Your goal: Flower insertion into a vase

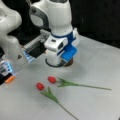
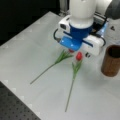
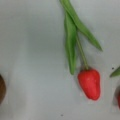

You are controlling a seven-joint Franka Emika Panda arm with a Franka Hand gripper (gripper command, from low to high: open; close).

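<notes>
Two red tulips with green stems lie flat on the grey table. Their heads (image 1: 52,79) (image 1: 40,86) are close together and their stems run toward a front view's right. The wrist view looks straight down on one tulip head (image 3: 89,83) and its leaves (image 3: 71,37), with the second tulip (image 3: 118,98) at the right edge. The dark brown vase (image 2: 111,61) stands upright and empty beside the flowers; the arm mostly hides the vase (image 1: 70,62) in a front view. My gripper (image 2: 86,53) hangs above the tulip heads, holding nothing, and its fingers are out of the wrist view.
A black cable (image 2: 56,36) loops off the wrist. The arm's white base (image 1: 11,47) and an orange-tipped fixture (image 1: 9,79) stand at a front view's left. A dark perforated board (image 2: 15,107) borders the table.
</notes>
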